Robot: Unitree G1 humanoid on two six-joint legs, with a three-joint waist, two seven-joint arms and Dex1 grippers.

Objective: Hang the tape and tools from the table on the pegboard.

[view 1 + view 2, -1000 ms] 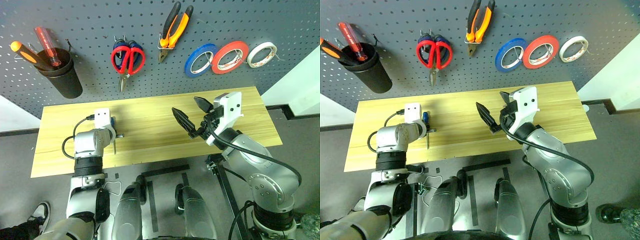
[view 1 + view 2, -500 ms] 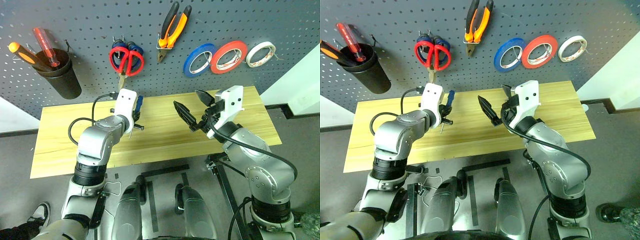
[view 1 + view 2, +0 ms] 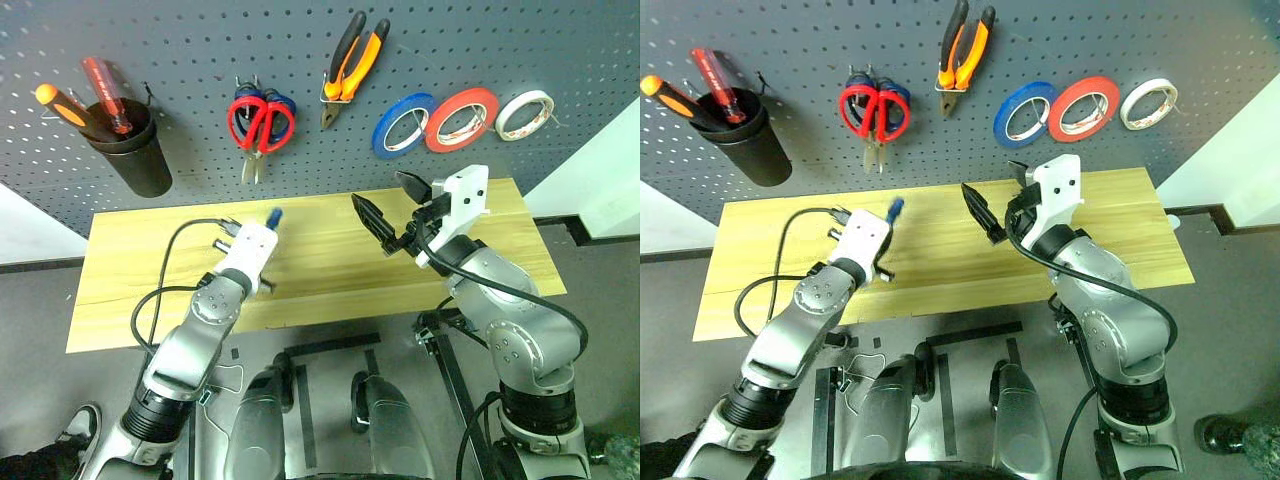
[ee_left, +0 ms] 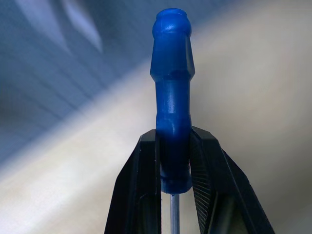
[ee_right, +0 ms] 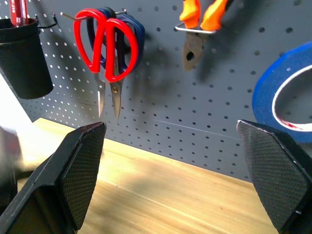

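Raised since before: left gripper [image 4: 173, 146], blue-handled screwdriver [image 4: 172, 97] handle-forward.

Red tape [image 3: 461, 105], red-handled scissors [image 3: 261, 125] and pliers [image 3: 351, 56] hang on the pegboard [image 3: 180, 40] — table [image 3: 320, 250] below.

A smooth grey floor [image 3: 600, 330] runs under and around the furniture, with dark tape-like strips [image 3: 300, 400] marked on it in the near part. A pale white wall panel [image 3: 600, 170] stands at the right, edged along its foot by a black skirting strip [image 3: 580, 225]. A matching white wall section [image 3: 25, 235] shows low at the left with a dark strip beneath it. The light is even and bright, with soft shadows. A dark metal frame leg [image 3: 450, 380] descends toward the floor at the right.
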